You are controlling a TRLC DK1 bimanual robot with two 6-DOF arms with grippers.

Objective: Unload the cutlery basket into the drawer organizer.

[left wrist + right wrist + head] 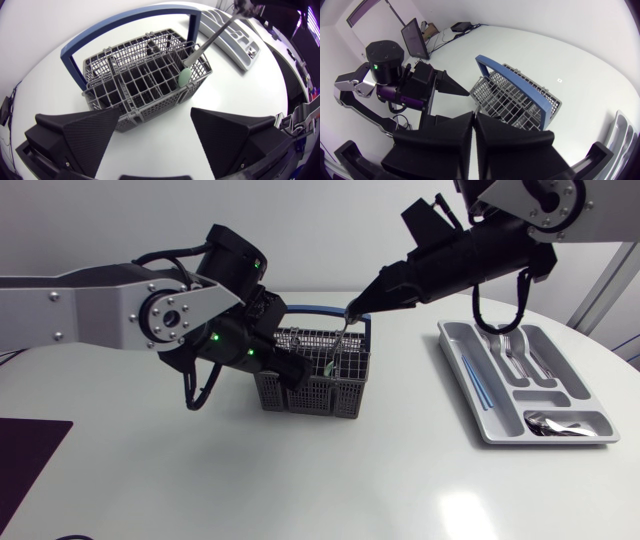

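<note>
The grey cutlery basket (318, 378) with its blue handle (125, 22) stands mid-table. My left gripper (155, 120) is open, and the basket's near corner lies beyond its fingertips (82, 132). My right gripper (352, 308) hangs over the basket's far right corner, shut on a thin metal utensil (212, 37) whose lower end is still at the basket's rim. A pale green handle tip (184, 77) sticks out of a compartment just below it. In the right wrist view the fingers (455, 137) press together and hide the utensil. The drawer organizer (500, 420) lies to the right.
The organizer holds forks (512, 352), spoons (550, 423) and a blue-handled piece (476, 380) in separate compartments. My left arm (110, 305) reaches in along the table's left side. A dark mat (25, 455) lies at the front left edge.
</note>
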